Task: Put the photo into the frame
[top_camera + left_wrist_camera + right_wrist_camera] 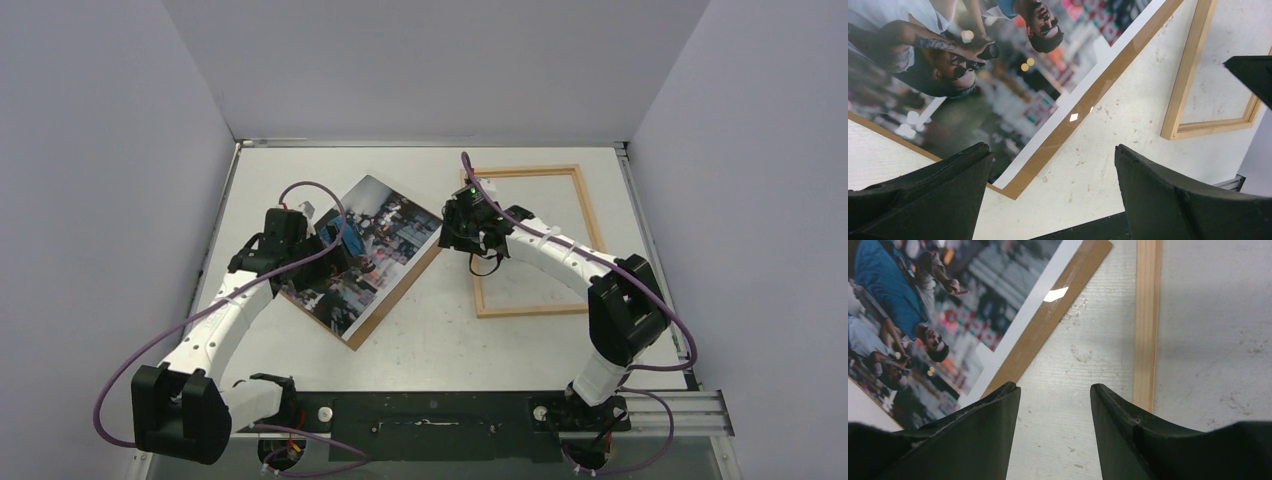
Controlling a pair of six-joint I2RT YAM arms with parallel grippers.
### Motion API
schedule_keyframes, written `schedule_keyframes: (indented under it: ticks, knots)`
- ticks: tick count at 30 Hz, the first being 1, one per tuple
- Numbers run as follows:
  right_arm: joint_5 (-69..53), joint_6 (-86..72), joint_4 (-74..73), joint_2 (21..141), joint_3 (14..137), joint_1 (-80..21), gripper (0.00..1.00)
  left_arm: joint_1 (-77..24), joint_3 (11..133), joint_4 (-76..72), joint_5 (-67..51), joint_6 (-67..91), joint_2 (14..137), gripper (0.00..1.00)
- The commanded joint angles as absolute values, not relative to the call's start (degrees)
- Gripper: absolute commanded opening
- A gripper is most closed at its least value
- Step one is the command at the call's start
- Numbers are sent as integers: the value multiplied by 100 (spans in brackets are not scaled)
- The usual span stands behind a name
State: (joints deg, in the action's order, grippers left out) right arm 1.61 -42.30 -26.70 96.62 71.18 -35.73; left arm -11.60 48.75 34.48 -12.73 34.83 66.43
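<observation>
The photo [385,250], a glossy street scene with a white border, lies tilted on a brown backing board [395,300] left of the table's middle. The light-wood frame [530,310] lies flat to its right, with only bare table inside it. My left gripper [340,240] hovers over the photo's left part, open wide; its wrist view shows the photo [998,75], the board's edge [1088,100] and a frame corner [1188,70] beyond the left gripper [1052,150]. My right gripper [462,235] hangs open over bare table between the photo [923,315] and the frame's left bar [1147,315], holding nothing [1054,387].
The white table [440,340] is walled in by grey panels at the left, back and right. A black rail [440,410] with both arm bases runs along the near edge. Purple cables loop beside each arm.
</observation>
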Motion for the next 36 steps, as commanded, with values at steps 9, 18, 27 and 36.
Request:
schedule_keyframes:
  ticks: [9,18,27,36]
  knots:
    - [-467,-4472,-2511,9845,8060,-3274,49,-1172,5663,3032,-1559,3082,7480,92]
    - [-185,-4939,-2167,10819,8530,-3196,42,-1169,6089,2382,-1830,3303,8589,90]
    - [222,-5152,-1880,11655,8960,-2956,48,-1162,6580,2321,-1983,3130,9496,87]
    - [437,-5182,-1980,12233,9248,-2829,52,-1133,6507,2532,-1685,2891,9780,85]
